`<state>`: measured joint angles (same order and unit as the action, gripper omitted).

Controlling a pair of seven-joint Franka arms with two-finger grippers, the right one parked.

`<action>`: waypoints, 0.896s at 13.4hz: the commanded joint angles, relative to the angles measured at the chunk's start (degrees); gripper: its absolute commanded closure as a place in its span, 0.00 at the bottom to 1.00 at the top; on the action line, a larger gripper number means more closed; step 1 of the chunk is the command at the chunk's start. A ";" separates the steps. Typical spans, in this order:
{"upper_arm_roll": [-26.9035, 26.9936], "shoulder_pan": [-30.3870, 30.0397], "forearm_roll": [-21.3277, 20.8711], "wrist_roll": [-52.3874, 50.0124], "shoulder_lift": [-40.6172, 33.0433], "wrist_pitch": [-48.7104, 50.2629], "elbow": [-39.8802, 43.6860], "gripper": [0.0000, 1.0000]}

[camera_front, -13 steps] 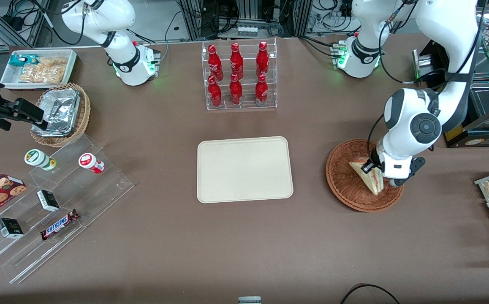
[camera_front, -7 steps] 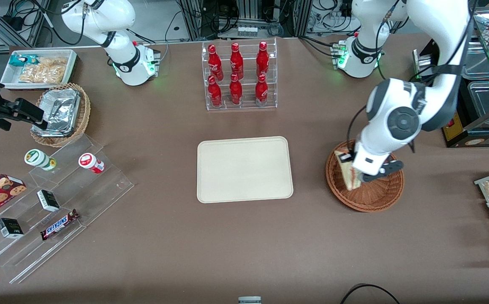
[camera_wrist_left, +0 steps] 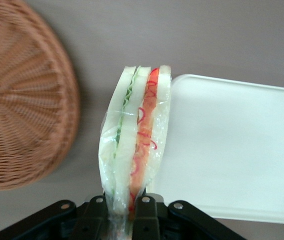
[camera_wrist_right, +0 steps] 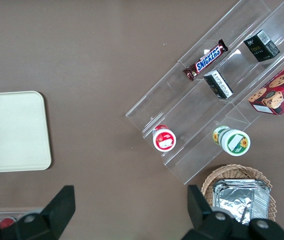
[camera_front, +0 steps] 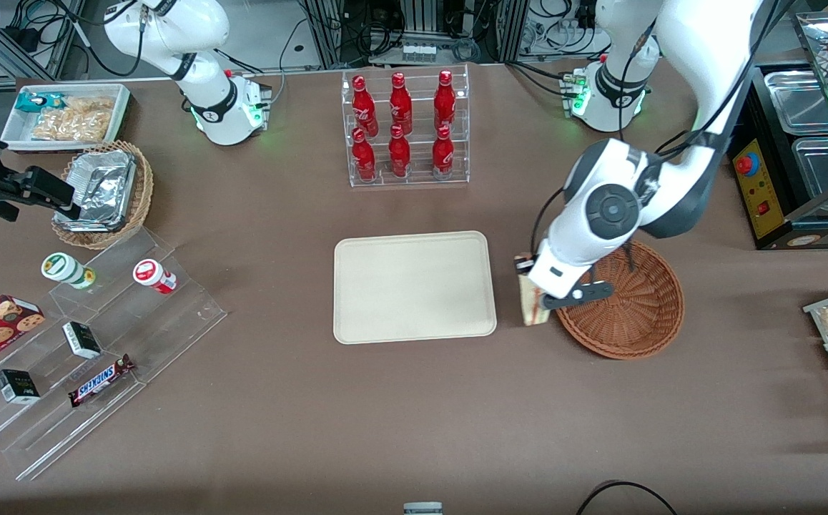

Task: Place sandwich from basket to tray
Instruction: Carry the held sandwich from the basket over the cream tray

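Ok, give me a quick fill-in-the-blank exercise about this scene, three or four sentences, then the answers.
1. The gripper is shut on the ____.
2. The sandwich hangs over the bare table between the basket and the ____.
3. The basket now holds ____.
4. The rack nearer the arm bases than the tray holds six red ____.

Missing words: sandwich; tray; nothing; bottles
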<state>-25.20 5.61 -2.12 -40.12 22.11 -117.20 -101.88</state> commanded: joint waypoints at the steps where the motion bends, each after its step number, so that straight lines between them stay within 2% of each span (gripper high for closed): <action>1: -0.73 4.92 -4.98 -6.87 6.61 0.83 8.26 0.84; 3: -0.73 8.09 -10.25 -13.64 9.96 0.83 11.60 0.85; 5: -0.73 10.98 -13.08 -17.70 11.90 0.83 13.63 0.85; 12: -0.56 19.51 -13.62 -23.78 20.33 -2.77 21.46 0.85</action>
<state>-25.98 22.48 -14.19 -61.49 39.29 -119.53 -83.86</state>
